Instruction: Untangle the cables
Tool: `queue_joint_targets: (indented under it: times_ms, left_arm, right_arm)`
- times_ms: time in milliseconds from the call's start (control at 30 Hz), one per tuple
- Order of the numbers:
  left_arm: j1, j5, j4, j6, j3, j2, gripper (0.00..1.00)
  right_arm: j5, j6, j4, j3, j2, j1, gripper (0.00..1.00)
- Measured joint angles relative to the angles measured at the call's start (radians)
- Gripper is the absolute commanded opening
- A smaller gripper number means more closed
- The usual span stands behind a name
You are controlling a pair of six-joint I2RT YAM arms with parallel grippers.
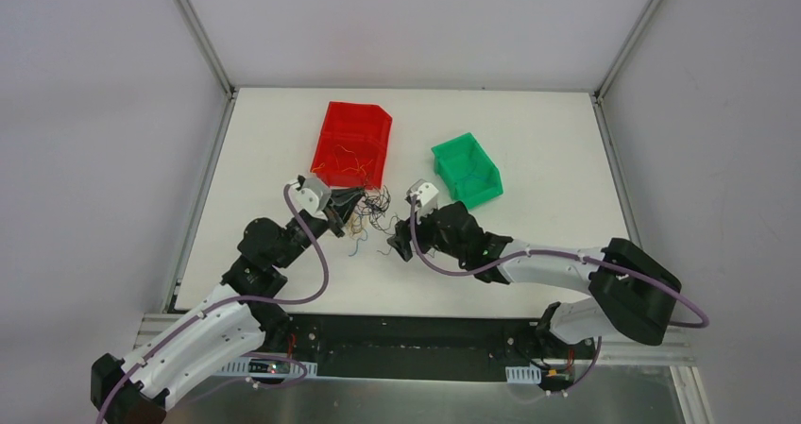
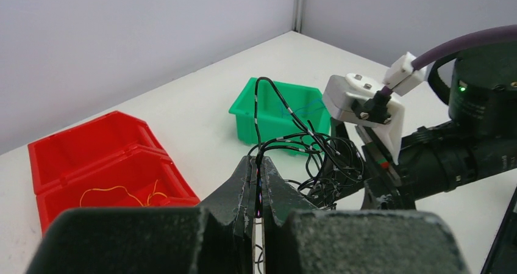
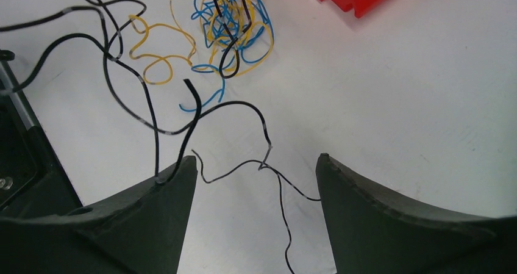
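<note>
We see the cables (image 1: pixel 370 212) as a loose clump on the white table (image 1: pixel 557 160), just in front of the red bin (image 1: pixel 351 141), with the green bin (image 1: pixel 466 169) near on the right. Our left gripper (image 2: pixel 258 175) is pinched closed on a few dark strands that arch up from its tips. Our right gripper (image 3: pixel 256 164), crowding the clump's other side, gapes wide over trailing dark strands and grips nothing. A yellow wire (image 2: pixel 122 193) lies inside the red bin.
</note>
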Motion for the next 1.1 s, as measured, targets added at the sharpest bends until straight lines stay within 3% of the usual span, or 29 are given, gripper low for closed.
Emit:
queue_joint_targets:
  times_ms: [200, 267, 400, 567, 833, 1100]
  left_arm:
    - [0.0, 0.014, 0.078, -0.042, -0.037, -0.013, 0.0]
    - [0.0, 0.014, 0.099, -0.063, -0.048, -0.014, 0.0]
    - [0.0, 0.014, 0.13, -0.091, -0.056, -0.01, 0.0]
    - [0.0, -0.026, 0.138, -0.093, -0.065, -0.027, 0.0]
    - [0.0, -0.363, 0.053, -0.089, -0.097, -0.143, 0.0]
    - [0.0, -0.558, -0.001, -0.089, -0.103, -0.16, 0.0]
  right_arm:
    - [0.001, 0.032, 0.082, 0.021, 0.053, 0.001, 0.55]
    - [0.002, 0.053, 0.109, 0.021, 0.055, 0.001, 0.44]
    - [0.005, 0.095, 0.164, 0.021, 0.055, 0.001, 0.0]
    - [0.06, 0.145, 0.168, 0.021, 0.049, 0.001, 0.0]
    - [0.278, 0.251, 0.117, -0.055, -0.147, -0.038, 0.0]
    - [0.412, 0.516, -0.142, -0.131, -0.509, -0.366, 0.0]
